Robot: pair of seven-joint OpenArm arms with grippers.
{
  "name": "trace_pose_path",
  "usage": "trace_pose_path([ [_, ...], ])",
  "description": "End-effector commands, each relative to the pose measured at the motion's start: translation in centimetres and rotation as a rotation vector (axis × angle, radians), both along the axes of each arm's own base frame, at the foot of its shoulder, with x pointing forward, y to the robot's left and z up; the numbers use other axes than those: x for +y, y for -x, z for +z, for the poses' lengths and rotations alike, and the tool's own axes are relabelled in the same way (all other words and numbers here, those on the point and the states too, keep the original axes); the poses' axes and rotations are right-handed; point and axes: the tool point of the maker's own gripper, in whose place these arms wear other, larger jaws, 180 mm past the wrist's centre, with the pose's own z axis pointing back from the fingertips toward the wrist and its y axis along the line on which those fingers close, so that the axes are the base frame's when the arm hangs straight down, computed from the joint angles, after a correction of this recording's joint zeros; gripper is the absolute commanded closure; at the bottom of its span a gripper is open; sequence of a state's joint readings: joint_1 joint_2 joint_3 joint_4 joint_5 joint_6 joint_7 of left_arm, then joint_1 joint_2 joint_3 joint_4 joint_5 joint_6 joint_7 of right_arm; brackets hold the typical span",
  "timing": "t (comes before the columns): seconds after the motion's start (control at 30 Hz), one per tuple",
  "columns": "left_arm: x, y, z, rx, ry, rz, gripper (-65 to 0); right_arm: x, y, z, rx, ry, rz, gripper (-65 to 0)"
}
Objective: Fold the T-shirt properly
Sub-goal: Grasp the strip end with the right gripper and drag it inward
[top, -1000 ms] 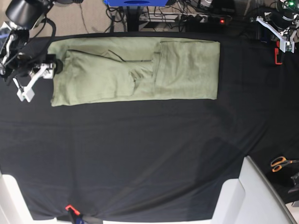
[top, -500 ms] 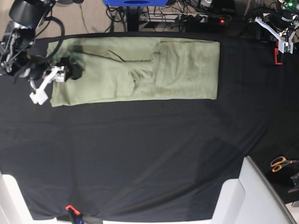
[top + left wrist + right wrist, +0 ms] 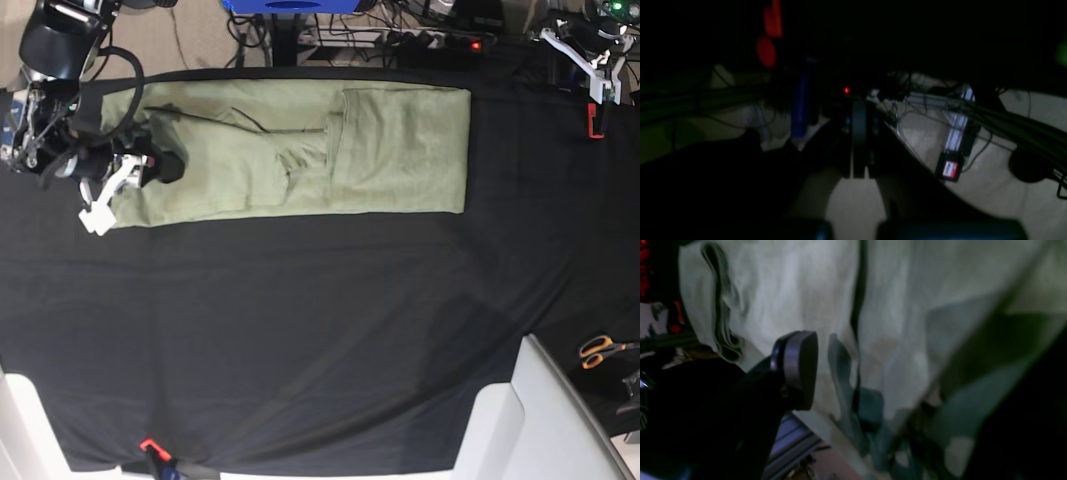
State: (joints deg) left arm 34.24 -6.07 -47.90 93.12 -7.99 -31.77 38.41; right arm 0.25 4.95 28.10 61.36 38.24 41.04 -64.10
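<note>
Reaching over the T-shirt (image 3: 300, 150) edge, right gripper (image 3: 125, 180); left gripper (image 3: 858, 140) closed

T-shirt (image 3: 300, 150) on table cloth (image 3: 300, 330), right pincer (image 3: 125, 185) at its left end, scissors (image 3: 600, 350) far right

A black table cloth (image 3: 300, 330) covers the table, with tangled cables (image 3: 400, 30) on the beige floor (image 3: 190, 45) behind.

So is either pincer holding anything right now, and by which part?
The right pincer sits at the end of the T-shirt, straddling its edge, but is still closing and not yet holding it. The left pincer is shut on nothing, away from the shirt.
</note>
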Motion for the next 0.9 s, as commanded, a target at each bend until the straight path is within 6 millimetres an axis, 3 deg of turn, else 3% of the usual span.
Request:
trace_pose_path([
  [0.0,0.7,-0.2,0.7,-0.014,-0.020,-0.007,0.0,-0.2,1.4,-1.1,0.066,0.046,0.030,-34.8],
  [0.1,0.7,-0.2,0.7,-0.014,-0.020,-0.007,0.0,-0.3,1.3,-1.1,0.065,0.047,0.029,-31.1],
  [0.27,0.7,-1.0,0.9,-0.033,-0.024,-0.010,0.0,-1.3,1.5,-1.1,0.070,0.069,0.032,0.0],
  [0.33,0.7,-1.1,0.9,-0.034,-0.022,-0.008,0.0,-1.9,1.4,-1.0,0.070,0.080,0.031,-1.5],
  [0.47,0.7,-1.1,0.8,-0.035,-0.021,-0.007,0.0,-5.2,1.2,-0.6,0.062,0.141,0.014,-0.2],
  [0.67,0.7,-1.3,1.0,-0.040,-0.024,-0.010,0.0,-12.2,0.5,1.6,0.018,0.254,-0.080,-0.2],
  [0.77,0.7,-1.3,1.0,-0.041,-0.025,-0.011,0.0,-12.6,-0.1,3.8,-0.058,0.326,-0.054,-0.2],
  [0.87,-0.3,-1.8,0.5,-0.036,-0.006,-0.040,0.0,-10.9,-1.1,6.8,-0.115,0.376,-0.156,-0.2],
])
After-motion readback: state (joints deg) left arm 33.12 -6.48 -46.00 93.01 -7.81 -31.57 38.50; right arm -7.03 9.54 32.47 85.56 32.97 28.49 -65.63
